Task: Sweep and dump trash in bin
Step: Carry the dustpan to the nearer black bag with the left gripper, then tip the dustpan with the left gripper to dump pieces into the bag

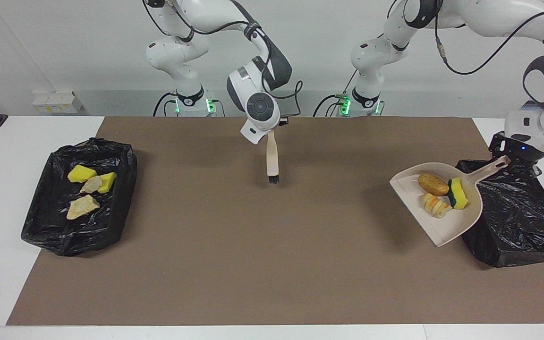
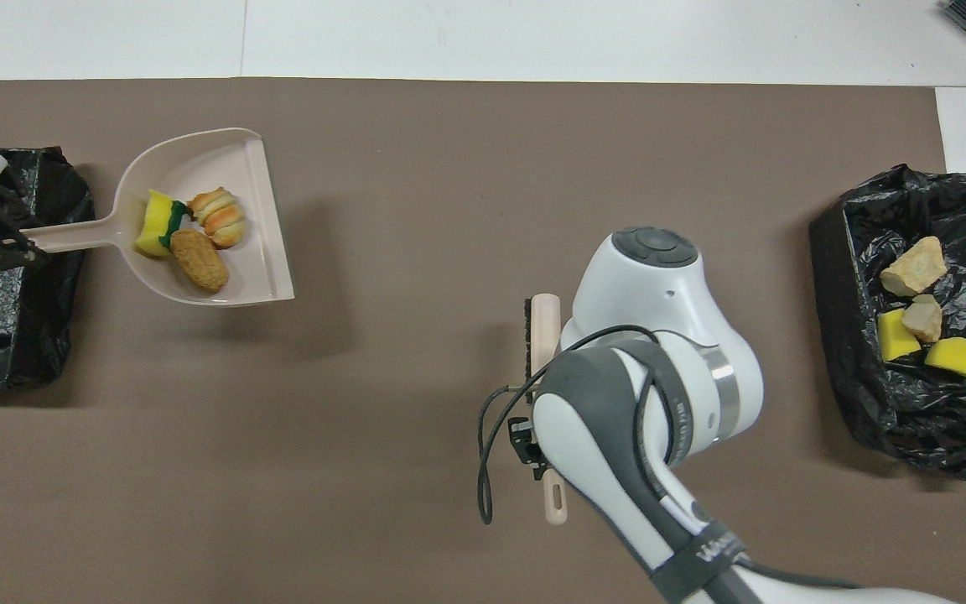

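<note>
- Over the black-bagged bin (image 1: 522, 222) at the left arm's end of the table, the left gripper (image 1: 513, 153) pinches the handle of the beige plastic dustpan (image 1: 456, 222), raised and tilted.
- Load: one yellow sponge chunk with a green face (image 1: 458, 194), one brown bread lump (image 1: 432, 184), one striped tan roll (image 1: 435, 205), resting in the pan, well apart from the claw.
- Step judged: dumping. The next move calls for carrying the pan mouth over the bin and tipping.
- Over the brown mat's middle, the right gripper (image 1: 272, 134) moves, holding a beige brush (image 1: 272, 163).
- Second black-lined tray (image 1: 40, 222) holds four scraps (image 1: 90, 189).

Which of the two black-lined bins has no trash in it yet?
The bin at the left arm's end, under the dustpan's handle; it shows only bare liner, while the other bin holds four scraps.
</note>
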